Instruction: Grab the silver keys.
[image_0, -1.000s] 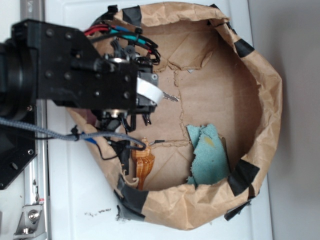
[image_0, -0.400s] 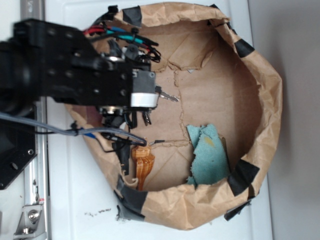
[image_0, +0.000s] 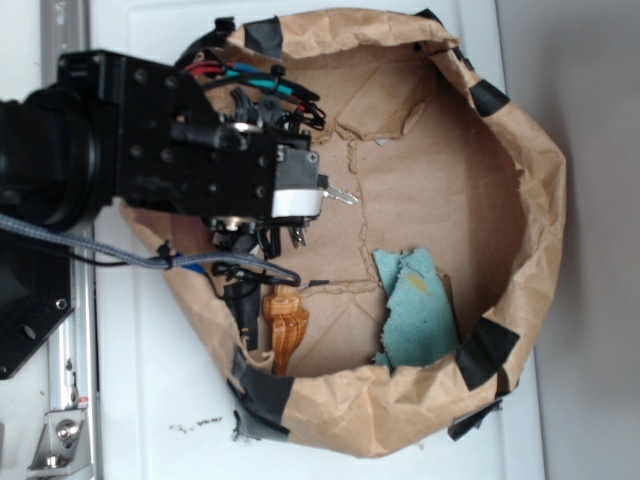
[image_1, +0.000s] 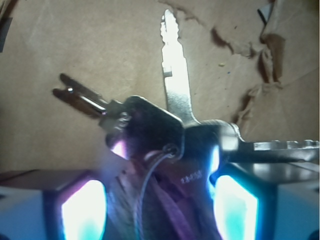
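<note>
The silver keys (image_1: 160, 130) fan out on the brown paper floor, blades pointing left, up and right, with a thin wire ring through their heads. My gripper (image_1: 160, 185) is shut on the key heads, which fill the gap between its two glowing pads (image_1: 82, 210). From the exterior view, my gripper (image_0: 300, 195) sits low at the left inside of the paper basin. Only one key blade (image_0: 340, 196) pokes out to its right; another key's forked tip shows just below it.
A crumpled brown paper basin (image_0: 540, 200) with black tape patches (image_0: 485, 350) surrounds the work area. A teal cloth (image_0: 420, 305) lies at the lower right inside it. An orange-brown carved piece (image_0: 285, 330) lies just below my gripper. A metal rail (image_0: 65, 400) runs along the left.
The arm has shifted slightly right and lower over the keys, and its wrist has squared up. The key blade poking out to the right stays in the same spot.
</note>
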